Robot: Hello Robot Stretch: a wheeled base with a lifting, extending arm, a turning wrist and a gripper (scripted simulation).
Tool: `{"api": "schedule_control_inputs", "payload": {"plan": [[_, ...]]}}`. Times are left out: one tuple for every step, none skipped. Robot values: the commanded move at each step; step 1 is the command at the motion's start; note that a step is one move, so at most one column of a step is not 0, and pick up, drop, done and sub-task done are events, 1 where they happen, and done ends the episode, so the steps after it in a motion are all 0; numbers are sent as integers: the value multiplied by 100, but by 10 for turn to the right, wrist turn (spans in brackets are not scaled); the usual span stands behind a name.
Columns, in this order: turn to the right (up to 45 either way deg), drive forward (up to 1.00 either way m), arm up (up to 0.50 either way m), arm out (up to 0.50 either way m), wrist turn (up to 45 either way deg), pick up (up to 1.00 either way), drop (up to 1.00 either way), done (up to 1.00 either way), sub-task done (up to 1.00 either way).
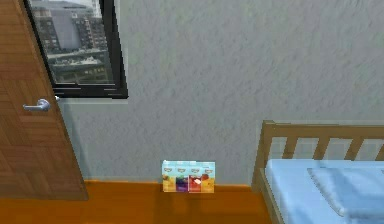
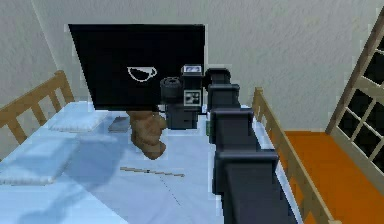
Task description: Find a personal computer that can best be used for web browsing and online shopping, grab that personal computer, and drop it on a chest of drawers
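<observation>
In the arm side view, the personal computer [image 2: 135, 65] is showing as a wide, flat, matte-black slab with sharp corners and a small white cup outline on its face. It is hanging at the far end of the gripper [image 2: 165, 92], above the bed [image 2: 90, 190] and clear of the pale blue sheet, so the gripper is holding it. The thin fingers are blending into the black panel, and I cannot tell whether they are apart or together. The arm [image 2: 240, 150] is rising as a chain of dark, boxy, square segments. Below the slab, a lumpy brown thing [image 2: 150, 135] is sitting on the sheet, and a thin pale stick [image 2: 152, 172] is lying flat near it. A soft blue pillow [image 2: 40, 165] is resting by the slatted wooden headboard [image 2: 30, 105].

In the forward view, a grainy brown wooden door [image 1: 30, 140] with a curved metal lever handle [image 1: 37, 104] is standing beside a black-framed window [image 1: 75, 45]. A small, colourful rectangular box [image 1: 189, 176] is sitting on the orange plank floor [image 1: 140, 205], against the rough grey wall [image 1: 220, 80].
</observation>
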Motion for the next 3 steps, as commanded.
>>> {"api": "schedule_control_inputs", "payload": {"plan": [[0, 0, 0, 0, -450, 0, 0, 0, 0], [0, 0, 0, 0, -450, 0, 0, 0, 0], [0, 0, 0, 0, -360, 0, 0, 0, 0]]}}
